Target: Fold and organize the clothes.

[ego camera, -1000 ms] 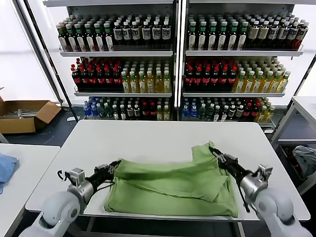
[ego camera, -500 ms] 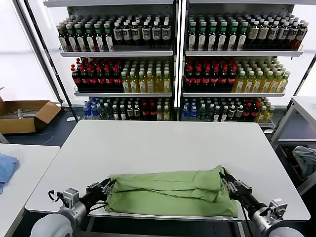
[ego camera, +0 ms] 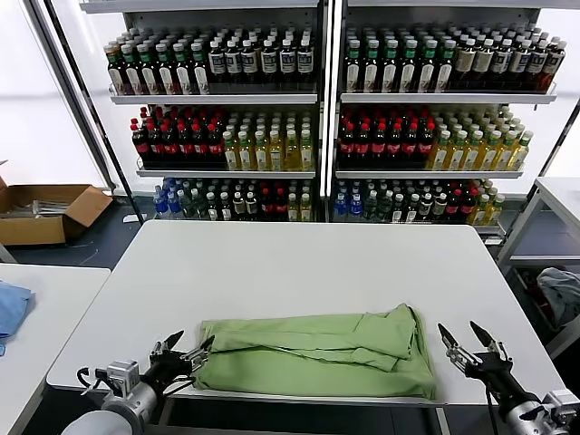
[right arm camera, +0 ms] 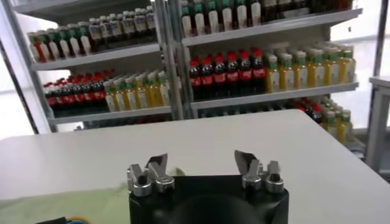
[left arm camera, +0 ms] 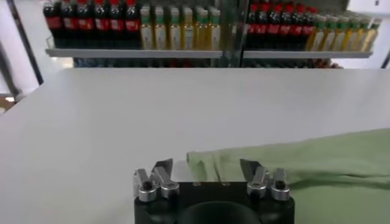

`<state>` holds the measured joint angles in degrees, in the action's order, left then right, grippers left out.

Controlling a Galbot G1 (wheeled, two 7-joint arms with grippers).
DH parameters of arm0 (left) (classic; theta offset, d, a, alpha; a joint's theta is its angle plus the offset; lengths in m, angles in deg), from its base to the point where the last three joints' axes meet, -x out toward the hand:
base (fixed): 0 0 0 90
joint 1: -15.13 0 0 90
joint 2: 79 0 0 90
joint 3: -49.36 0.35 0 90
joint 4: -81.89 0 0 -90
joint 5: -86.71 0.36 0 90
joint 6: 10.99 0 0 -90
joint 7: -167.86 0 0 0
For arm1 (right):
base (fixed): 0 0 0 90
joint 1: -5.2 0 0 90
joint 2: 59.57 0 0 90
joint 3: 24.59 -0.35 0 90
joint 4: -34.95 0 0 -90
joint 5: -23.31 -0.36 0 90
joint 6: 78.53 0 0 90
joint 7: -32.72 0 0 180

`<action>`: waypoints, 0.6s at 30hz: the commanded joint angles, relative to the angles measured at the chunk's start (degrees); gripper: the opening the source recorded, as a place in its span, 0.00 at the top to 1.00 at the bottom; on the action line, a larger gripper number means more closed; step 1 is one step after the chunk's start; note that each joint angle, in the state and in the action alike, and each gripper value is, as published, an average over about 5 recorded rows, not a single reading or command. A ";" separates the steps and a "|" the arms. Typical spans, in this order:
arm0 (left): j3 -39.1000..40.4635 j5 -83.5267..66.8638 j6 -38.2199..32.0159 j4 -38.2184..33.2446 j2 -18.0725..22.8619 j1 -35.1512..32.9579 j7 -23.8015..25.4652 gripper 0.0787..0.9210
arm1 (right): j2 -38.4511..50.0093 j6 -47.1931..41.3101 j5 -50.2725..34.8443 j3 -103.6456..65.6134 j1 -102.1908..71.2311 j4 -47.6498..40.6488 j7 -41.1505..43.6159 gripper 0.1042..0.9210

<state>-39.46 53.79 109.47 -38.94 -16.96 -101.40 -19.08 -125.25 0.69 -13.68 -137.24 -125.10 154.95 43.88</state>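
Since a second ago both end effectors have let go of the polo shirt and drawn back toward the near edge of the desk, and the raised sleeve corner on the right has come down, so the garment now lies as a long folded band across the front of the desk. The left end effector sits at the shirt's left end with its fingers spread wide and nothing between them; in the left wrist view the green hem lies just ahead of the open fingers, one tip just beside the cloth edge. The right end effector stands apart from the shirt's right end, over bare desk, its fingers also splayed and empty; its wrist view shows only a sliver of green cloth off to one side. The desk is white and plain. Behind it stand shelves of bottles with red, yellow and dark contents. A cardboard box lies on the floor at the left, a blue cloth rests on a neighbouring desk, and a grey cloth lies at the far right.
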 commanded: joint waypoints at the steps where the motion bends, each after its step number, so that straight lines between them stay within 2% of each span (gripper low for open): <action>1: 5.22 2.07 -0.86 3.80 6.88 1.57 -8.81 0.14 | -1.83 1.70 1.07 -2.85 -2.58 -0.38 0.43 0.13; 11: 8.35 6.01 -1.88 6.94 8.64 3.11 -11.17 0.13 | -2.46 1.97 1.05 -2.90 -2.66 0.38 0.81 0.12; 18: 9.60 8.74 -3.61 6.21 9.09 0.77 -11.01 0.35 | -2.28 2.02 0.85 -2.86 -2.01 0.39 0.72 0.12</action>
<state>-32.23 59.08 107.25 -34.14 -9.71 -99.45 -28.05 -127.18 2.36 -12.92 -139.57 -126.81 155.26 44.46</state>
